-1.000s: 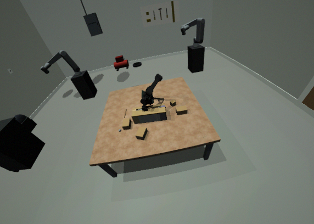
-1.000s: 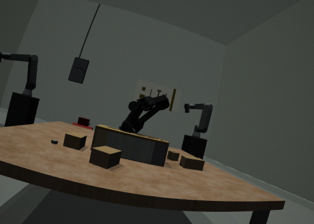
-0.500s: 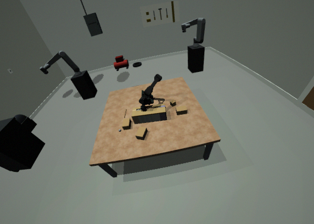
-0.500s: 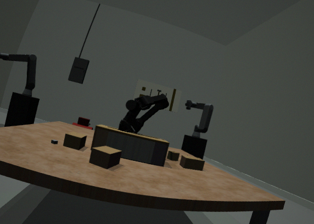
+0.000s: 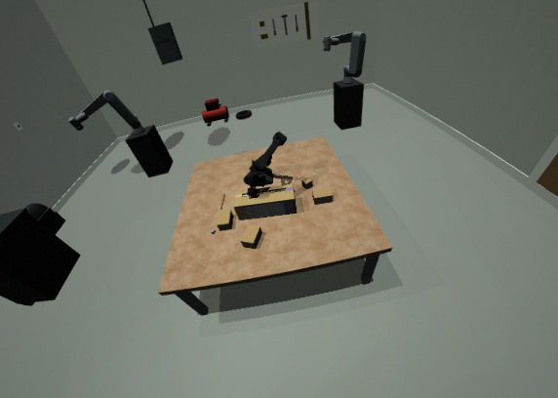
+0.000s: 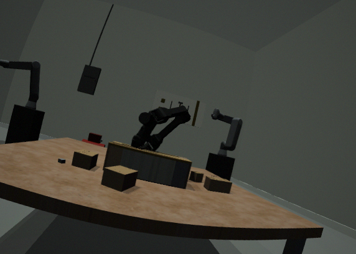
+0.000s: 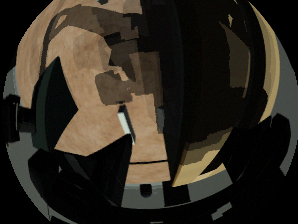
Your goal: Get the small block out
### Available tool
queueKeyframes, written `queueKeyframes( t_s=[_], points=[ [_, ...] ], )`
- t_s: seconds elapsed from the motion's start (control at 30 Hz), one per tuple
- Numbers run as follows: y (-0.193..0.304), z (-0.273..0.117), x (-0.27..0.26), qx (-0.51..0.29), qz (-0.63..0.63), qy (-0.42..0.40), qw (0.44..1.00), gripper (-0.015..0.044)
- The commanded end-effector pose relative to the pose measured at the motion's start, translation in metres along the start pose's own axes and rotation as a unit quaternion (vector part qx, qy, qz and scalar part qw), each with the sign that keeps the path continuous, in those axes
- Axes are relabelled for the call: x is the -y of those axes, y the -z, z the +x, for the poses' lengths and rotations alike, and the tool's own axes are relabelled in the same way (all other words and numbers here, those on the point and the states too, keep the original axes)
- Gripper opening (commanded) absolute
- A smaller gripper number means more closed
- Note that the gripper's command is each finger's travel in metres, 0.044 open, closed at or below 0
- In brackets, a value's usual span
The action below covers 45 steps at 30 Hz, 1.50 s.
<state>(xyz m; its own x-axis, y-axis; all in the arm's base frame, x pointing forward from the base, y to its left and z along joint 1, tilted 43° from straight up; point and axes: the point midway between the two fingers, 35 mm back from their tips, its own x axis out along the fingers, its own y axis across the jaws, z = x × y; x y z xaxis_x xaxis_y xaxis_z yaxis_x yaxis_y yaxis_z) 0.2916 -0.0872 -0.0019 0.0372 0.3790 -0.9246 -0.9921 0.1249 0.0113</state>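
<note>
Hovering pincer: released, nothing grasped; close by box.
Block: location cannot be told.
Cube: on table, beyond box from pincer; identity uncertain.
Done: extraction unconfirmed.
Left: pickup, still hold.

box – mid-table | two blocks – left | arm – behind

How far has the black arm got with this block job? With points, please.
Nothing looks finished: no block is held up. The arm's gripper (image 5: 253, 193) is at the far side of the clear-fronted box (image 5: 265, 210) (image 6: 149, 167), open and without a block. Freeing, grasping and lifting appear left, though I can't make out the shelf block.
</note>
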Motion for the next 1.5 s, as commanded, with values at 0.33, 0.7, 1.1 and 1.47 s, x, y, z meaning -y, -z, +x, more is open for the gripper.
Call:
queueKeyframes(
  t_s=[0.33, 0.7, 1.1, 1.47],
  points=[
    [0.015, 0.006, 0.0, -0.002, 0.001, -0.002, 1.0, 0.04],
    [0.026, 0.009, 0.0, -0.003, 0.001, -0.001, 1.0, 0.04],
    [0.045, -0.033, -0.002, -0.004, 0.007, -0.003, 1.0, 0.04],
    [0.05, -0.045, -0.003, -0.004, 0.012, 0.0, 1.0, 0.04]
  ],
)
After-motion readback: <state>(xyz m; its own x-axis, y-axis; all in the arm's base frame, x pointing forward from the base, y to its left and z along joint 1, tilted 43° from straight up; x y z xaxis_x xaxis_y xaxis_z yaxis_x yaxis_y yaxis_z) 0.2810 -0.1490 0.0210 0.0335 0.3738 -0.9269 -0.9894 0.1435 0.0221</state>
